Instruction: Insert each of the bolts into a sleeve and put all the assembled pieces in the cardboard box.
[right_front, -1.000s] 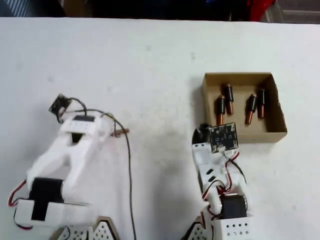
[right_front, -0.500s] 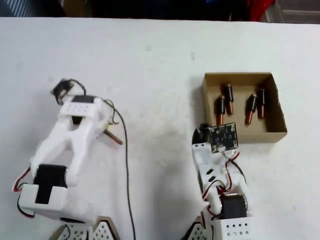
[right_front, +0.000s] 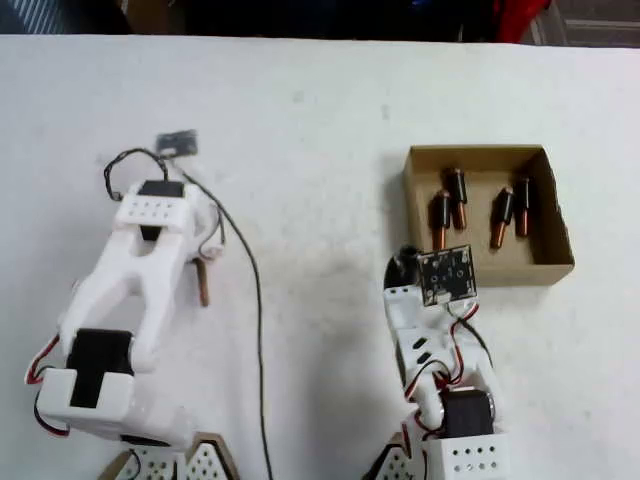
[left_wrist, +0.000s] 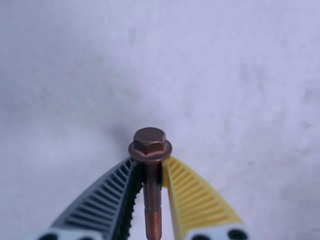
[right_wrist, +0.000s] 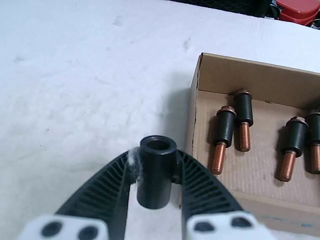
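My left gripper is shut on a copper bolt, its hex head just past the grey and yellow fingertips, above bare table. From above, the bolt sticks out under the left arm, pointing toward the table's front. My right gripper is shut on an upright black sleeve, its bore open at the top, beside the cardboard box. Seen from overhead, that right gripper sits just off the near left corner of the box. Several assembled pieces lie inside the box.
A black cable trails from the left arm toward the table's front edge. A small camera board rides on the right wrist. Open white tabletop lies between and behind the arms.
The left arm has swung away from the middle and farther back; its bolt turned from pointing right to pointing toward the front. The right arm has kept still.
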